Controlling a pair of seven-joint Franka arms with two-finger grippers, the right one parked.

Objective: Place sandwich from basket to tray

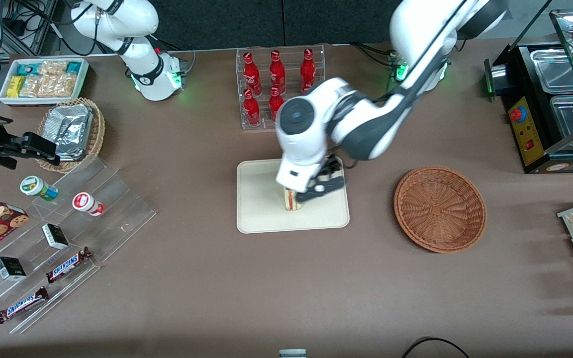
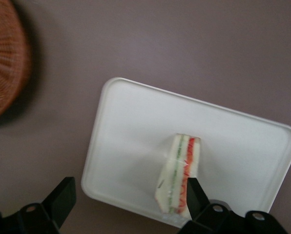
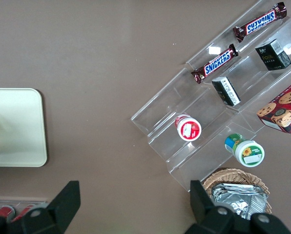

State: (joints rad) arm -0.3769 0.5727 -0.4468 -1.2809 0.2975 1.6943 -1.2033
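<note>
The sandwich (image 1: 291,200) (image 2: 178,176) stands on its edge on the cream tray (image 1: 261,219) (image 2: 131,126), its red and green filling stripe showing. My left gripper (image 1: 311,191) (image 2: 130,199) hangs well above the tray and is open, its jaws wide apart. One finger (image 2: 197,194) is high above the sandwich's red side; the other finger (image 2: 62,199) is well clear of it, past the tray's rim. The reddish-brown wicker basket (image 1: 439,209) (image 2: 4,68) sits empty on the table beside the tray, toward the working arm's end. The right wrist view catches the tray's corner (image 3: 18,146).
A clear rack of red bottles (image 1: 279,84) stands farther from the front camera than the tray. A clear stepped shelf (image 1: 57,238) with snack bars and small tubs, and a tan basket of foil packets (image 1: 75,132), lie toward the parked arm's end. A black food warmer (image 1: 550,109) stands at the working arm's end.
</note>
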